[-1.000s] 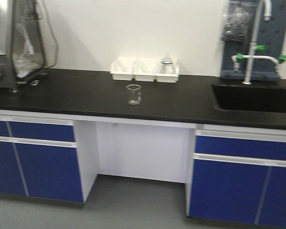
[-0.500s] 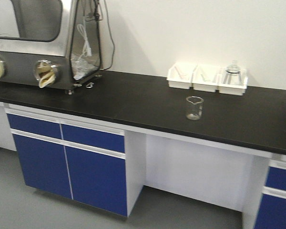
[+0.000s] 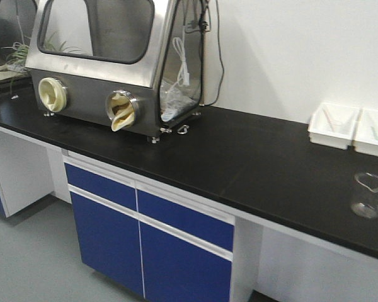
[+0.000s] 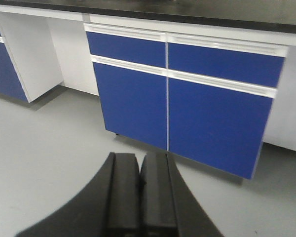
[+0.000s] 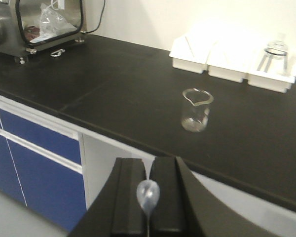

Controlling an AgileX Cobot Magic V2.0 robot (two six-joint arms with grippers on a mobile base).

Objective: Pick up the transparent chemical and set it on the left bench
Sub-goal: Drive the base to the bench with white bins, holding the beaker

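Front view: the beaker (image 3: 370,195) stands at the frame's right edge on the black surface (image 3: 252,163), white trays (image 3: 332,124) behind it, a glove box (image 3: 113,63) upper left. Left wrist view: the left end effector (image 4: 139,192) is closed, facing blue cabinets (image 4: 187,98). Right wrist view: the right end effector (image 5: 148,197) is closed too, with the beaker (image 5: 196,111) beyond it at centre.

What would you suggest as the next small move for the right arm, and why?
Probably open the right gripper: its jaws look closed, while the beaker stands upright and untouched on the counter ahead of it.
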